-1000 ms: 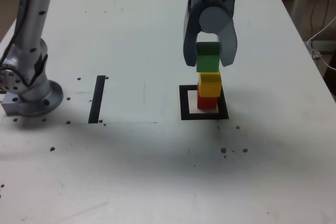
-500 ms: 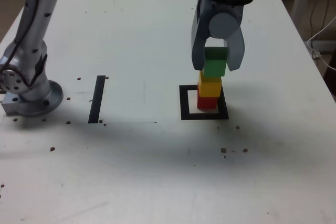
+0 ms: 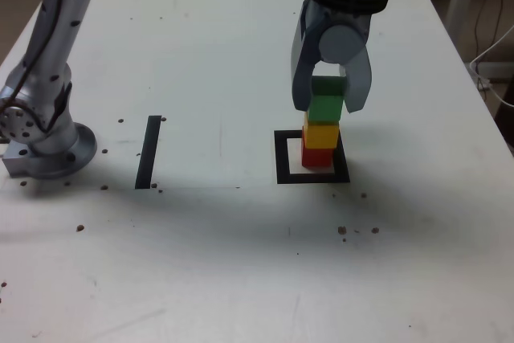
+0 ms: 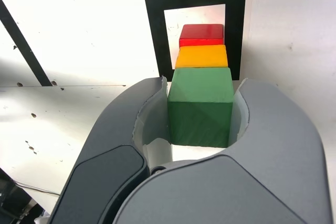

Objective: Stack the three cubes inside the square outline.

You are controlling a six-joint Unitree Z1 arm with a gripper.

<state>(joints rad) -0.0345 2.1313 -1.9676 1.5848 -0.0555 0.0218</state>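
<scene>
Your hand (image 4: 200, 111) is closed on the green cube (image 4: 200, 123), its two curved fingers pressing opposite sides, with no more gap between them than the block fills. In the exterior view you have that cube directly above the yellow cube (image 3: 321, 136), which sits on the red cube (image 3: 316, 157); whether green already touches yellow, you cannot tell. The red one stands inside the square outline (image 3: 283, 158), toward the exterior view's right side of the white centre.

Treat the cubes as light and stiff, probably wood or hard plastic; none of them shows any dent where you can see it. The flat, matte faces should give your fingers decent purchase, so a modest squeeze ought to do. They don't look fragile, but a light stack likely slides or topples at a small nudge. Your hold on two opposite upright faces is the right one: it leaves the underside free to seat flat on yellow. Keep the fingertips high enough to clear the yellow cube, let the green settle squarely, then open evenly, since one finger dragging could pull the top block askew.
</scene>
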